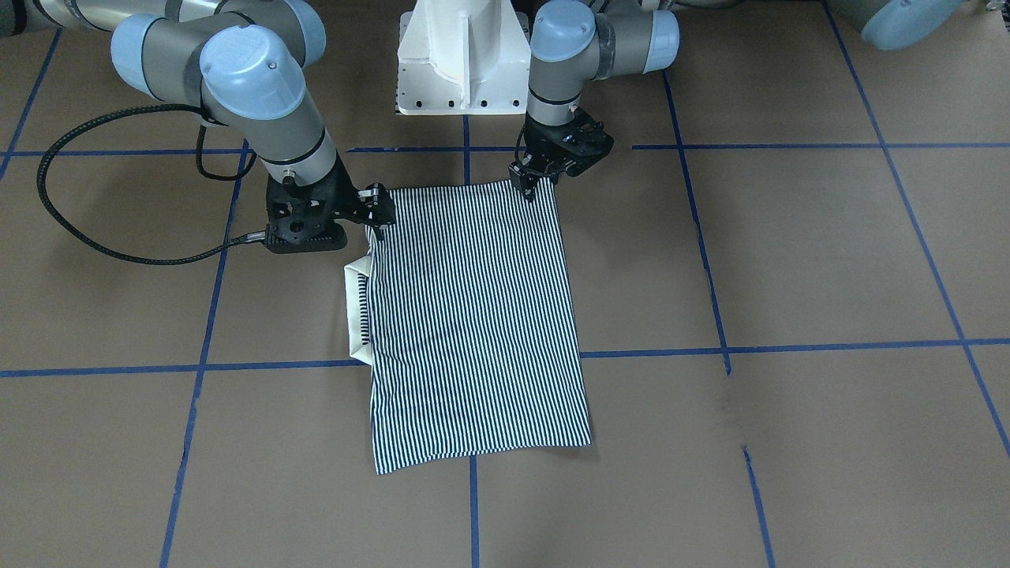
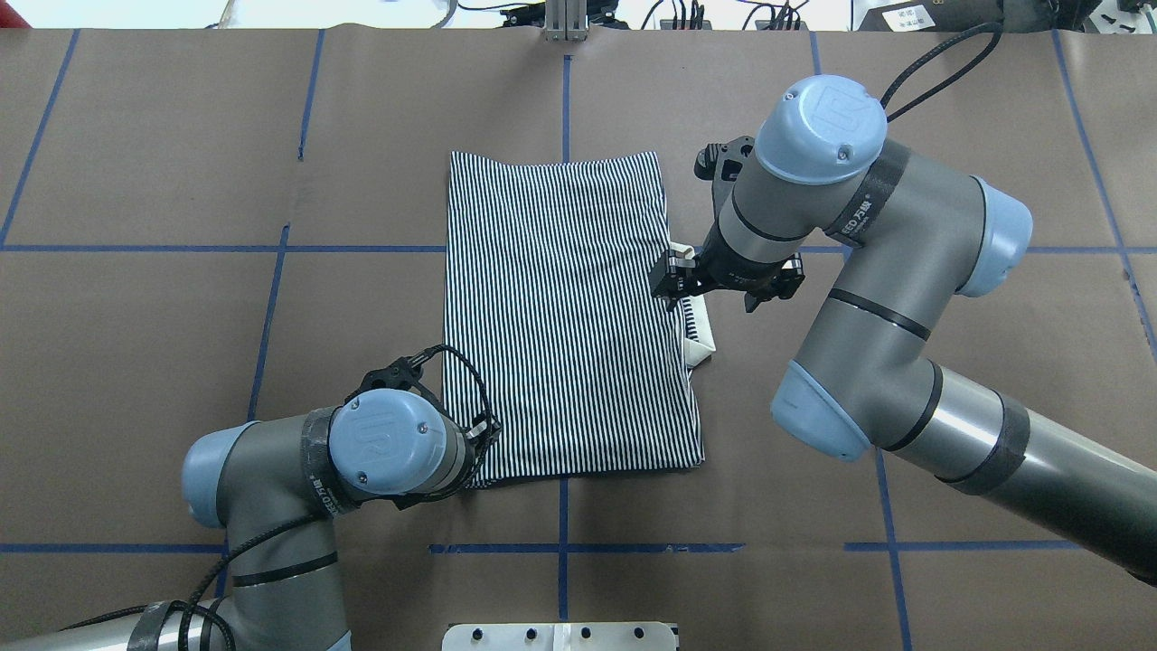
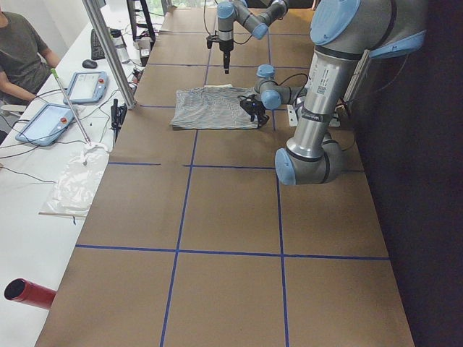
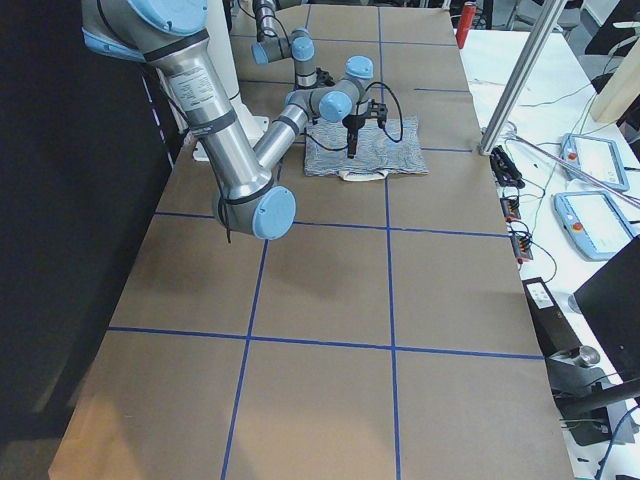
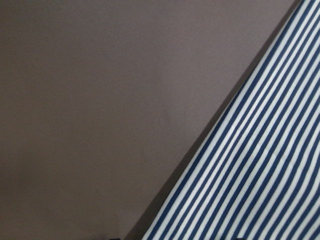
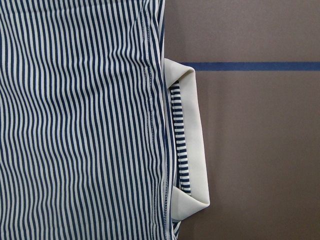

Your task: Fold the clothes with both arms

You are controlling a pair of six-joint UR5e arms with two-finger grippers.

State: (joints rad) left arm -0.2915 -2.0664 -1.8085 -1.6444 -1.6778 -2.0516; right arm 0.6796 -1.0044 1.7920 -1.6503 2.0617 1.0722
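The clothes [image 1: 473, 315] are a navy-and-white striped shirt, lying folded into a flat rectangle [image 2: 569, 316] in the table's middle. Its cream collar [image 2: 703, 345] pokes out from the edge on my right arm's side, also plain in the right wrist view [image 6: 195, 140]. My right gripper [image 2: 671, 285] hovers over that edge near the collar, fingers apart and empty [image 1: 379, 209]. At the near corner on my left side, my left gripper [image 1: 530, 188] has its tips low on the fabric. The left wrist view shows only the shirt edge [image 5: 260, 165] and table, so its grip is unclear.
The white pedestal base [image 1: 461, 63] stands at the robot's side of the table. A black cable [image 1: 47, 197] loops in the air beside my right arm. Blue tape lines [image 2: 271, 298] grid the brown surface. A person [image 3: 18, 50] sits at a side bench with tablets [image 3: 43, 123].
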